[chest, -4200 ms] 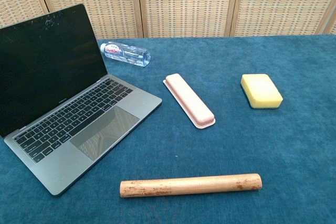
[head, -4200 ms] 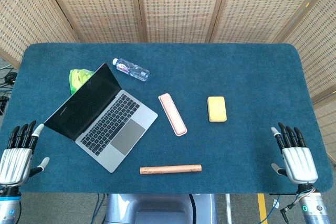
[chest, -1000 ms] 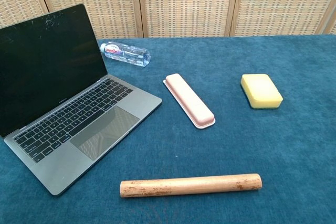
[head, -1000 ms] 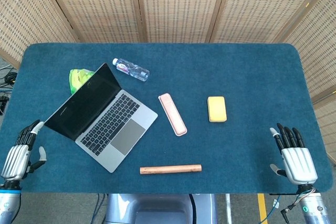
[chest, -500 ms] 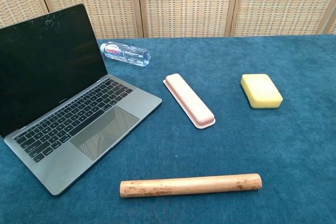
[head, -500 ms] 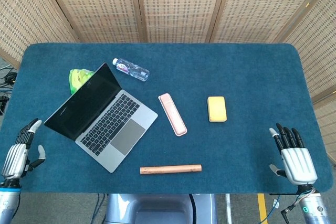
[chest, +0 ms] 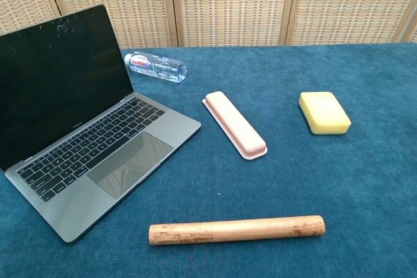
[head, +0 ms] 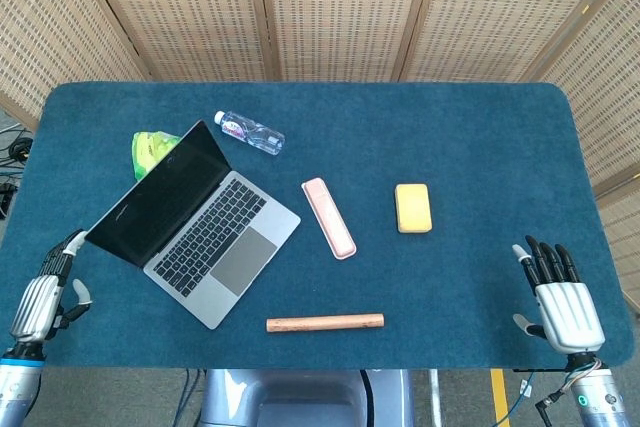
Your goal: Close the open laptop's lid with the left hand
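Laptop (head: 192, 225) lid is standing fully raised, so the closing has not started as far as the views are showing. The machine is sitting angled near the front-left corner of the tabletop (head: 470, 127), its dark screen (chest: 58, 76) leaning back toward the left edge and its keyboard deck lying flat on the blue cloth.

The left robot hand (head: 45, 297) is hovering at the tabletop's left edge, its fingertips right at the lid's lower-left corner with no visible gap. It is turning edge-on to the head camera, holding nothing, fingers extended and only slightly apart. The chest view is not showing it at all. The right robot hand (head: 560, 292) is resting near the front-right corner, palm down, fingers spread and empty, well apart from everything.

My judgement: the whole task is still lying ahead. The left robot hand is needing to get behind or above the screen's top edge, make contact, and press the lid down onto the deck. The green packet (head: 152, 147) and the water bottle (head: 250, 132) are lying behind the screen, near that path.
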Controlling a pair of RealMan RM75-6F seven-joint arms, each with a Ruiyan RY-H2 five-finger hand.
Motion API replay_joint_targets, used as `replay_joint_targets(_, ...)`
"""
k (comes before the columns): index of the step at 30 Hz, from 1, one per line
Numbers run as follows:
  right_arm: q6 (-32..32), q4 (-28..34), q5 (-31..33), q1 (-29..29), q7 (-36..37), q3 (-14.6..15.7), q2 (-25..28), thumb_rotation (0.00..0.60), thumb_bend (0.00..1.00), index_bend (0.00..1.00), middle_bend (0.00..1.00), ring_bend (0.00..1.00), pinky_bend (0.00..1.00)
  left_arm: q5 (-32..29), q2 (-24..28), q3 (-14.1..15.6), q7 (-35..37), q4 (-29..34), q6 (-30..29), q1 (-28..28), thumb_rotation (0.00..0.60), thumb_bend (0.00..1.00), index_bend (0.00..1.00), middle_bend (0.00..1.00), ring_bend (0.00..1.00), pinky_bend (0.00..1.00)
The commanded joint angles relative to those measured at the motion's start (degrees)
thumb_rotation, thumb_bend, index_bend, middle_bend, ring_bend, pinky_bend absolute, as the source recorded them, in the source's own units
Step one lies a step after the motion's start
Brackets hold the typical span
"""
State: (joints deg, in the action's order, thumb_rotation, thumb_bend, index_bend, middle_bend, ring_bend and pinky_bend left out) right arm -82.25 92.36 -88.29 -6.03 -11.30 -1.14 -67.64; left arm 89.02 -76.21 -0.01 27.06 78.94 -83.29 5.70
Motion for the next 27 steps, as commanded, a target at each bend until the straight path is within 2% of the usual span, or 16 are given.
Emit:
replay_joint_targets(1,-0.01,-0.01,-0.01,-0.01,0.02,-0.02,0.0,0.6,0.1,0.0,0.0,0.0,0.0,-0.03,0.07,0.06,-0.04,0.08,0.09,0.04,0.6,0.86,0.02,0.0,0.0,0.0)
replay_joint_targets(9,-0.08,-0.06,-0.05,0.02,0.0,-0.03,-0.06,0.6,0.1,0.0,0.0,0.0,0.0,-0.2,0.27,0.22,0.28,0.45,0.41,0.14,0.6,0.87,0.13,0.0,0.0,0.0)
replay_joint_targets(20,-0.27,-0.24,-0.23,0.04,0.11,-0.05,-0.16,0.6,0.1,0.0,0.0,0.0,0.0,-0.04,0.33,0.28,0.43,0.6,0.38,0.31,0.6,0.88,0.2,0.0,0.02,0.0)
replay_joint_targets(27,-0.44,-0.38,-0.38,0.09,0.11,-0.04,-0.32,0.6,0.1,0.0,0.0,0.0,0.0,0.56,0.31,0.25,1.14,0.86,0.48,0.87,0.6,0.88,0.21,0.0,0.02,0.0)
